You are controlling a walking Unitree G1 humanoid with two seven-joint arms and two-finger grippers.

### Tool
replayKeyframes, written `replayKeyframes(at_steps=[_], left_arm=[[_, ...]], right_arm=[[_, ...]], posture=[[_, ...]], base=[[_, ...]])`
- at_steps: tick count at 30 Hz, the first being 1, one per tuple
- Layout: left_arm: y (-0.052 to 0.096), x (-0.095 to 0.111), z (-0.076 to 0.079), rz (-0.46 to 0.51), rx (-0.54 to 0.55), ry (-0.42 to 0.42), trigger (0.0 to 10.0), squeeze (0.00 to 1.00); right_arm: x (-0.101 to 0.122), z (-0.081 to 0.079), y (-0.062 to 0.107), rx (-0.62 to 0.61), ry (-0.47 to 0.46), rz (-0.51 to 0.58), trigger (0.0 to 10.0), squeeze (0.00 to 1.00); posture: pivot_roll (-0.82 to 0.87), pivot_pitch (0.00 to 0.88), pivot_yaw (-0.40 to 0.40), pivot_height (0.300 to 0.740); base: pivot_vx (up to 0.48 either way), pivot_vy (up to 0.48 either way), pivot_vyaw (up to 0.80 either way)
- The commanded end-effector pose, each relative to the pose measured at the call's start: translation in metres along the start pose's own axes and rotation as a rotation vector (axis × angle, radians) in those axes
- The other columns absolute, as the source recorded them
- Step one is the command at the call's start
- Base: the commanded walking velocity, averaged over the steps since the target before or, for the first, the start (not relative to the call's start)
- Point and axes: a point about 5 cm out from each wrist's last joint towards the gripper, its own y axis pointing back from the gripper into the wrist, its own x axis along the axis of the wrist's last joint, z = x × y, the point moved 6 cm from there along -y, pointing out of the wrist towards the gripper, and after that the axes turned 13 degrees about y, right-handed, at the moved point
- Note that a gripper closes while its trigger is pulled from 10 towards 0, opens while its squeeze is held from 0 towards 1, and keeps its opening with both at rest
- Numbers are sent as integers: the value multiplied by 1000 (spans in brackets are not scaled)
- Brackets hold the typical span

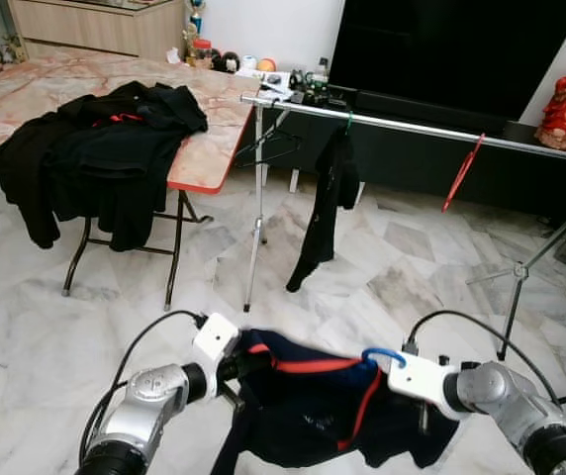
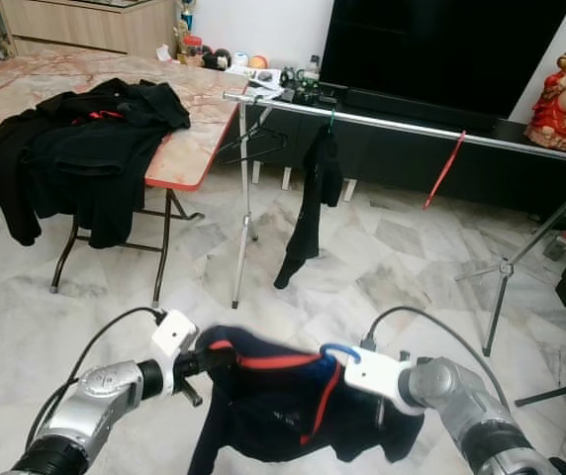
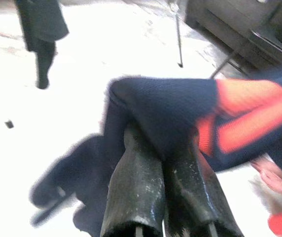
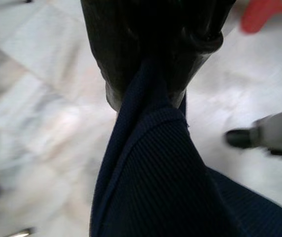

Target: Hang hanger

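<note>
Navy garment (image 1: 313, 406) with red trim, on blue hanger (image 1: 383, 355), held low over marble floor (image 1: 402, 287): left gripper (image 1: 238, 368) clamped on one shoulder, right gripper (image 4: 151, 64) pinching the other; clothes rail (image 1: 431, 129) well ahead

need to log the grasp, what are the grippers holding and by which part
Both hold the navy shirt on its blue hanger: the left gripper pinches one shoulder, the right gripper the other shoulder's fabric.

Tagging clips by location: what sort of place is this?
Likely a home living room: a large dark television on a low cabinet, a marble tile floor, and a clothes rail beside a folding table heaped with garments.
</note>
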Motion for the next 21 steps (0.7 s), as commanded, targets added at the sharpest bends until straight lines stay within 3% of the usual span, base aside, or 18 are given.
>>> replayKeyframes(at_steps=[1, 3, 5, 9, 11, 12, 14, 15, 17, 21], left_arm=[[-1, 24, -6, 78, 38, -8, 10000, 0], [0, 29, -11, 92, 71, -15, 10000, 0], [5, 45, -28, 153, 169, -1, 10000, 0], [6, 48, -22, 171, 120, 21, 10000, 0], [7, 47, -3, 158, 9, 20, 10000, 0], [7, 47, -3, 158, 9, 20, 10000, 0], [9, 38, 25, 102, -148, 23, 10000, 0], [9, 38, 25, 102, -148, 23, 10000, 0], [12, 26, 43, 39, -249, 21, 10000, 0], [14, 8, 49, -55, -287, -2, 10000, 0]], right_arm=[[-8, -7, 3, 42, 23, -26, 0, 0], [-12, -10, 3, 57, 33, -48, 0, 0], [-29, -11, 4, 41, 57, -156, 0, 0], [-33, -8, 3, 11, 46, -182, 0, 0], [-31, -5, 1, -15, 31, -181, 0, 0], [-31, -5, 1, -15, 31, -181, 0, 0], [-25, -1, -3, -49, 10, -165, 0, 0], [-25, -1, -3, -49, 10, -165, 0, 0], [-17, 8, -6, -104, -13, -146, 0, 0], [3, 22, -11, -181, -78, -73, 0, 0]], posture=[[-3, 5, -135, 740], [-3, 5, -135, 740], [0, 6, -134, 740], [0, 6, -134, 740], [4, 6, -135, 740], [4, 6, -135, 740], [8, 6, -134, 740], [8, 6, -134, 740], [13, 2, -133, 740], [18, 0, -132, 740]], base=[[0, 0, 0], [0, 0, 0], [0, 0, 0], [0, 0, 0], [0, 0, 0], [0, 0, 0], [0, 0, 0], [0, 0, 0], [0, 0, 0], [0, 0, 0]])
